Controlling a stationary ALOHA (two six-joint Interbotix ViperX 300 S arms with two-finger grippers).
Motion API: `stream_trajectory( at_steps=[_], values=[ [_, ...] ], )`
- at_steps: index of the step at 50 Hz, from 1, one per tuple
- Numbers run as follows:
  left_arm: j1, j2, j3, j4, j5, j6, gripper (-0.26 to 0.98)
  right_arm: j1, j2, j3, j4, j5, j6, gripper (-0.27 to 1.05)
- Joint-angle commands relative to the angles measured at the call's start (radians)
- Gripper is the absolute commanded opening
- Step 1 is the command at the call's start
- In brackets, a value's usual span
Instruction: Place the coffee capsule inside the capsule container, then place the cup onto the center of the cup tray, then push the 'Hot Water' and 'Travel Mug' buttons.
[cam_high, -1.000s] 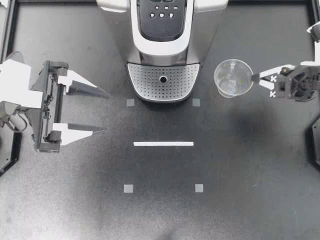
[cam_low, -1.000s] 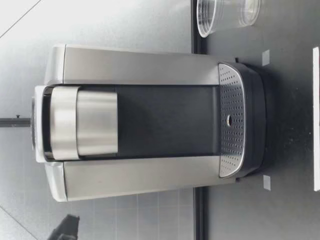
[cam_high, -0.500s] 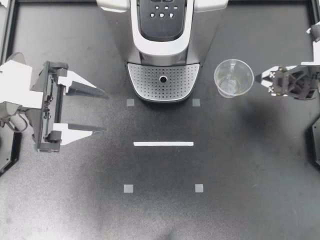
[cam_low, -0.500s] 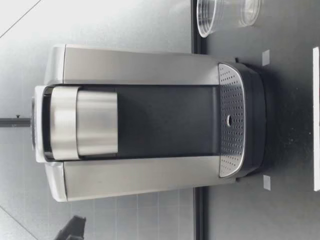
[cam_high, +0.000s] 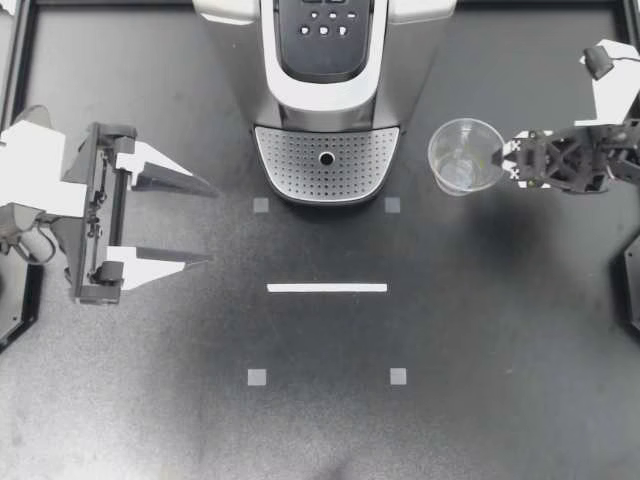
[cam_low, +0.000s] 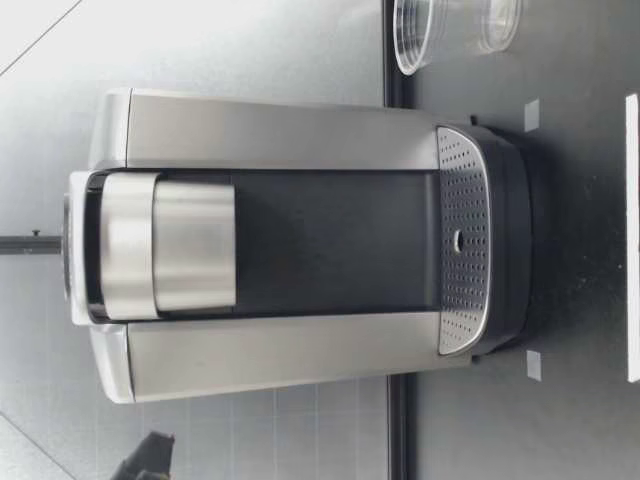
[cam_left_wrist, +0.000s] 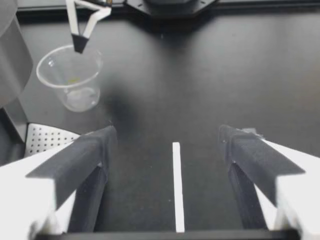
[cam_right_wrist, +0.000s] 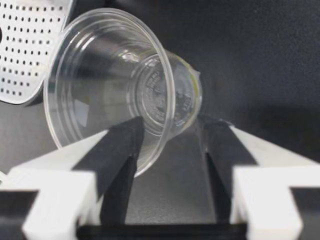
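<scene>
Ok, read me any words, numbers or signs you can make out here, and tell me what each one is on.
No text here can be read.
Button panel on the coffee machine: pale marks on the buttons, too small to read.
Cup: raised marks on its base in the right wrist view, too blurred to read.
White strip: blank.

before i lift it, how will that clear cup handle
The cup looks thin, clear and empty, so probably very light. Its wall likely flexes if squeezed at the rim. Narrower at the base, it may tip under a sideways push.
</scene>
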Motion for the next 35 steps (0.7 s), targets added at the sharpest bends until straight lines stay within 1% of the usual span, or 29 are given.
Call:
stream_trajectory(
  at_steps=[1, 7, 17, 22, 25, 28, 35],
  values=[
    [0.003, -0.005, -0.012, -0.003, -0.005, 0.0, 0.7, -0.005, -0.003, -0.025, -0.002, 0.003, -0.002, 0.5],
    [0.003, -0.003, -0.012, -0.003, -0.003, 0.0, 0.7, -0.006, -0.008, -0.028, -0.002, 0.014, 0.0, 0.41],
    [0.003, -0.003, -0.012, -0.003, -0.002, 0.002, 0.7, -0.005, -0.011, -0.032, 0.0, 0.026, 0.0, 0.19],
    [0.003, -0.003, -0.012, -0.003, -0.002, 0.0, 0.7, 0.0, -0.023, -0.034, 0.002, 0.026, 0.003, 0.1],
    [0.002, -0.003, -0.012, -0.003, -0.002, 0.0, 0.7, 0.011, -0.035, -0.035, 0.005, 0.026, 0.009, 0.07],
    [0.003, -0.003, -0.012, -0.003, -0.002, 0.0, 0.7, 0.032, -0.046, -0.04, 0.014, 0.023, 0.025, 0.07],
    [0.003, -0.003, -0.012, -0.003, -0.003, 0.0, 0.7, 0.107, -0.061, -0.077, 0.031, -0.003, 0.1, 0.07]
  ],
)
